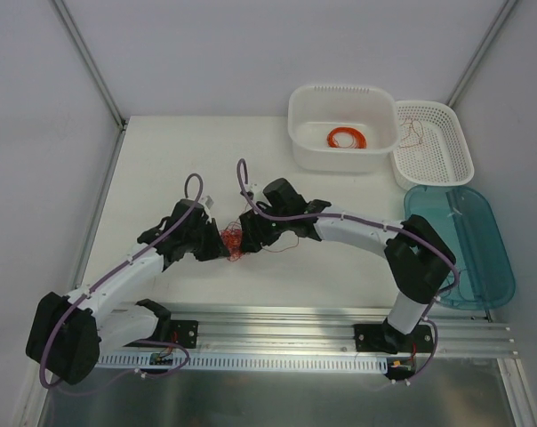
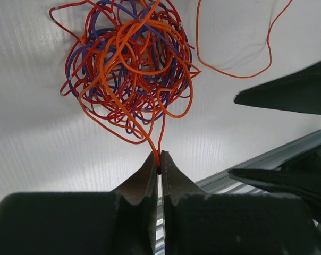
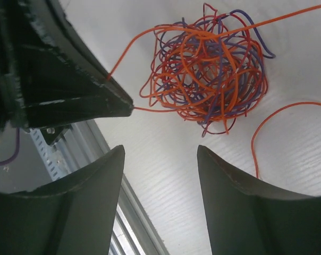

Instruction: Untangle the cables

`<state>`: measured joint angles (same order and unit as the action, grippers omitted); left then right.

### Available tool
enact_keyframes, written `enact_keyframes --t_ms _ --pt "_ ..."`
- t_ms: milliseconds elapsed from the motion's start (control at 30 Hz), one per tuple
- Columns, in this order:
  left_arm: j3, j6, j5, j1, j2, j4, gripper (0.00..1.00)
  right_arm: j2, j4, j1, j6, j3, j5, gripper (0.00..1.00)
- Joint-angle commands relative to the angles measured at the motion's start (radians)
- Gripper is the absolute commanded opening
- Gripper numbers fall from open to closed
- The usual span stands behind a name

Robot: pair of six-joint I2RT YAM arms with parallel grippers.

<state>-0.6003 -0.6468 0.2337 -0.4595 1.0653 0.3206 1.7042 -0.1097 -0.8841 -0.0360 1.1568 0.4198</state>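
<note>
**CABLE KNOT PINNED BY LEFT GRIPPER; RIGHT GRIPPER FREE**

**Location.** The cable knot point(image 1: 235, 240) lies on the white table point(image 1: 162, 160), just below the centre of the top view, between the two grippers. It is a compact ball of red, orange and purple wires with no clear long axis.

**Left gripper point(image 2: 159, 166).** The jaws are clenched on an orange strand point(image 2: 160, 141). The strand runs up the left wrist frame from the fingertips into the lower edge of the knot, which fills the upper centre of that frame.

**Right gripper point(image 3: 160, 151).** The jaws are spread with nothing between them. In the right wrist frame the knot lies upper right, ahead of the gap and offset toward the right-hand finger. A loose orange wire point(image 3: 267, 127) curves along the right edge, apart from the ball.

**Governing relation.** Seen from the right wrist, the pinned strand runs from the left fingertips at mid-left rightward into the knot. The free right gripper is near. Its next grasp likely calls for an advance up and right onto the ball's rim.
</note>
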Motion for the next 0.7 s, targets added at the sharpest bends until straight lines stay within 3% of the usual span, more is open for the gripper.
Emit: enact_keyframes --t_ms 0,433,667 --pt "0.016 -0.027 0.009 -0.01 -0.041 -0.023 0.0 0.063 0.132 -0.003 0.022 0.053 0.02 0.6" --pt "0.077 -0.045 -0.03 -0.01 -0.09 -0.023 0.0 0.167 0.009 -0.045 0.195 0.216 0.042 0.58" --pt "0.066 -0.045 -0.046 -0.011 -0.084 -0.022 0.0 0.236 -0.025 -0.059 0.202 0.247 0.073 0.52"
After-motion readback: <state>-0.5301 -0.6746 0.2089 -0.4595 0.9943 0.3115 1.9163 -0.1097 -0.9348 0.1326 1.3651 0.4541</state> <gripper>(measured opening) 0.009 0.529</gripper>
